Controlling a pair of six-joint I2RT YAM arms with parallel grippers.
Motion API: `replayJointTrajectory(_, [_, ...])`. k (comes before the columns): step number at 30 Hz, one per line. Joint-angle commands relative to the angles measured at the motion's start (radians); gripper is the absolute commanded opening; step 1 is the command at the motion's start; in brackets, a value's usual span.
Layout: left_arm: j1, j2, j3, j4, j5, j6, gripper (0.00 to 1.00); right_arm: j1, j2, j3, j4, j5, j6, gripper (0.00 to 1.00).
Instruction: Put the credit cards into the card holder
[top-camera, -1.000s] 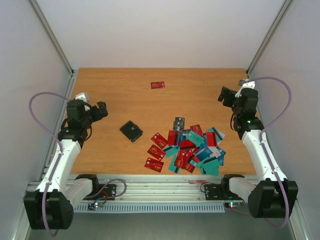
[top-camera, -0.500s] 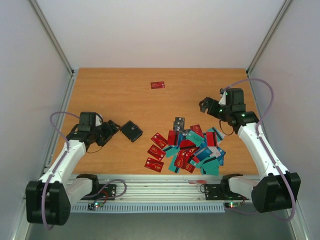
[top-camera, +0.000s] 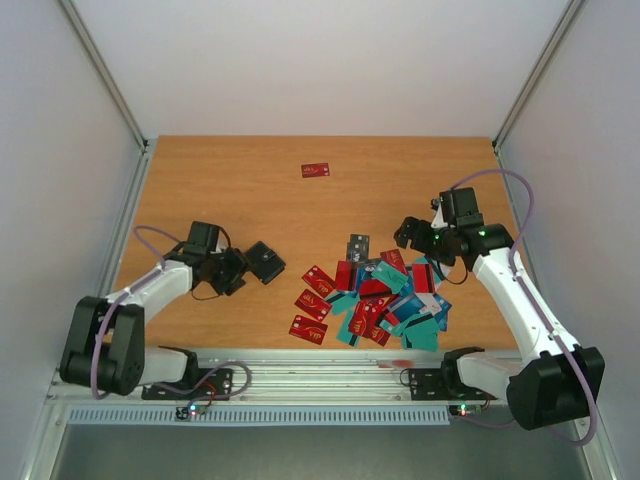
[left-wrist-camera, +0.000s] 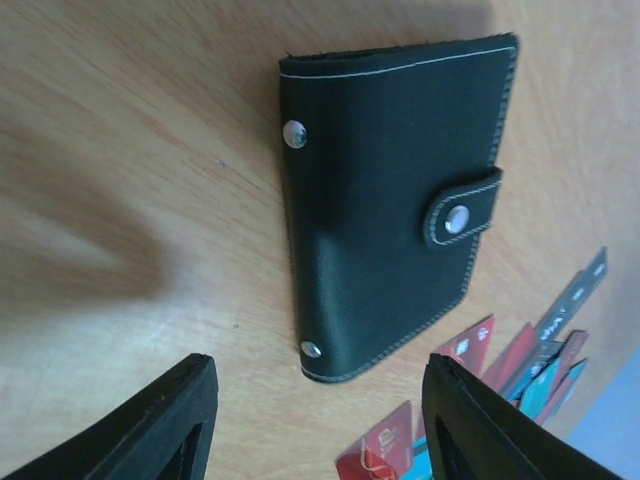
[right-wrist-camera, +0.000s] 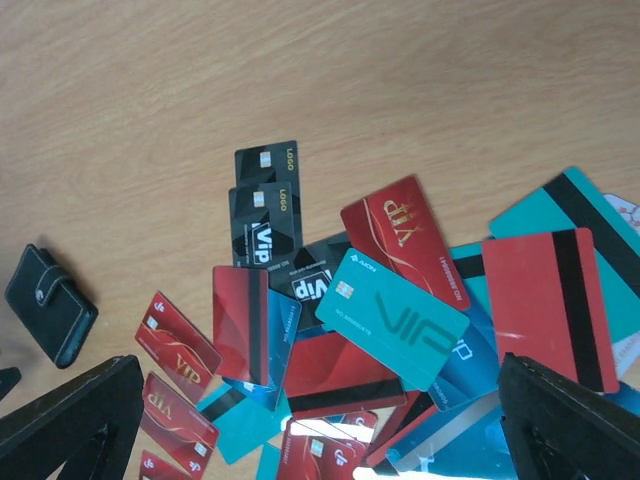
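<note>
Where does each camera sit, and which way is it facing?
Top external: above and behind the robot, looking down at the table; both arms show.
Left wrist: on the left gripper, looking down at the closed card holder; its fingers at bottom.
Right wrist: on the right gripper, over the credit cards; fingers in bottom corners.
Shared: all three show the card holder.

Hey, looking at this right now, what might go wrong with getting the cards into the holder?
1. The holder lies flat with its strap snapped shut, so the left fingers may shove it across the table rather than grip it.
2. The cards overlap in a heap, so the right fingers may pinch several or scatter them.
</note>
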Motion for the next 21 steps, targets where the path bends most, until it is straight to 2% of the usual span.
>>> replayJointTrajectory(1, [-0.017,0.083,0.003,0.118,-0.004,-0.038,0.55,0.006,-0.043,0.022,-0.07,0.042,-0.001,0.97])
replayJointTrajectory(7, [-0.031,0.166,-0.001,0.196,0.0,-0.041,0.41,0.007,-0.071,0.012,-0.105,0.059,-0.001,0.98])
replayJointTrajectory(11, [-0.042,0.198,0.006,0.203,-0.026,-0.025,0.39,0.006,-0.074,-0.005,-0.106,0.064,-0.001,0.98])
replayJointTrajectory(15, [-0.044,0.222,0.003,0.218,-0.042,-0.024,0.33,0.006,-0.066,0.002,-0.111,0.065,-0.035,0.98])
replayJointTrajectory(21, [-0.044,0.231,-0.008,0.256,-0.044,-0.007,0.09,0.006,-0.05,0.021,-0.111,0.057,-0.039,0.98])
